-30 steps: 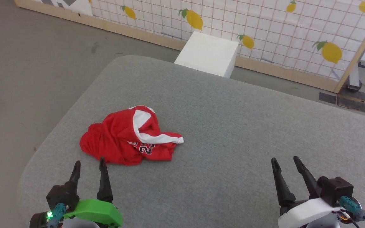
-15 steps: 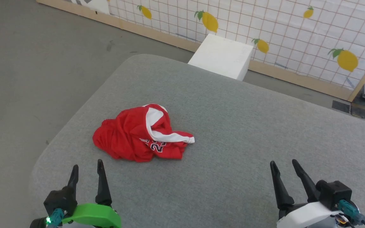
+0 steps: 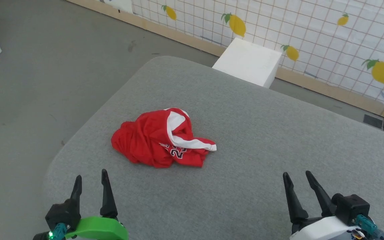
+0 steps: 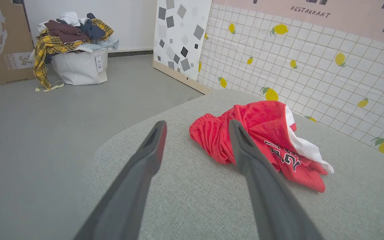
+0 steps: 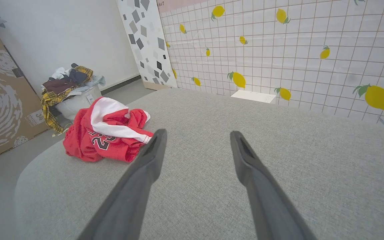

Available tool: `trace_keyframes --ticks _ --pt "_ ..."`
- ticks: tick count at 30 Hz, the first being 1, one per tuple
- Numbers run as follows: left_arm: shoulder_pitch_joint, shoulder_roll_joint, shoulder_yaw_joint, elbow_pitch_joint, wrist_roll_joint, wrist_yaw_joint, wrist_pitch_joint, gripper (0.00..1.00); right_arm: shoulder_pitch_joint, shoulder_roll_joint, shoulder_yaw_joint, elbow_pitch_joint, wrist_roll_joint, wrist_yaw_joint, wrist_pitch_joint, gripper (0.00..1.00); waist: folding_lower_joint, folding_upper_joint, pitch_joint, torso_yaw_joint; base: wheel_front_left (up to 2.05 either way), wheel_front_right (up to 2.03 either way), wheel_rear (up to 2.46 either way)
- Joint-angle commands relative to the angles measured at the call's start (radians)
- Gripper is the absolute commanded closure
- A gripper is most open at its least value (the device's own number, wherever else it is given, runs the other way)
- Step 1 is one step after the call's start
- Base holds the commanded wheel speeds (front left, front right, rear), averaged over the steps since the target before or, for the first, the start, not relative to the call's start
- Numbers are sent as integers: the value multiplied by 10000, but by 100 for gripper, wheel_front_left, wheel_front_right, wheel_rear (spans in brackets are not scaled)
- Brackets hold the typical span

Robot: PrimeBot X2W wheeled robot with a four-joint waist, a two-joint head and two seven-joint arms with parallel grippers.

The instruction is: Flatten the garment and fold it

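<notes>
Head view: bright red soft fabric shorts, white-striped, lie crumpled on the grey cloth-covered table. They are ahead and slightly right of the left hand, well to the left of the right hand. Both hands empty, spread wide.
Left wrist view: heap just beyond the left hand, a gathered edge nearest.
Right wrist view: white stripe on top, heap off left.
Step, judged: reach in; pinch outer edges, not the middle bunch.

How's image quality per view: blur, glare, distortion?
Head view: sharp, even light, faint shadow under the crumpled red fabric shorts, no glare. Left wrist view: its own dark fingers are soft, shorts crisp, lemon-print grid wall bows slightly. Right wrist view: same soft fingers, same wide-angle bowing.
</notes>
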Motion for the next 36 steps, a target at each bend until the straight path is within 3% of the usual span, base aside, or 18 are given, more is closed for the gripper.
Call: trace_keyframes --ticks 1,18,22,30,36 --pt "213 -44 2 35 -175 90 -140 0 109 -4 38 61 118 -14 -152 0 -1 0 -18 101 0 0 0" --pt "269 -47 -43 69 -386 194 -297 0 161 -4 75 189 167 -15 -299 0 -1 0 49 292 0 0 0" --pt "-94 -26 -248 333 -655 -100 -180 0 146 -4 -1 137 135 -15 -280 0 -1 0 139 278 0 0 0" --pt "-3130 361 -450 1626 -1504 -998 1906 0 -239 -4 -120 -263 -348 -15 119 0 -1 0 885 -355 0 0 0" --pt "-5488 536 -519 3795 -2419 -1302 4672 0 -480 -4 -424 -778 -869 -15 582 0 -1 0 1750 -1516 0 0 0"
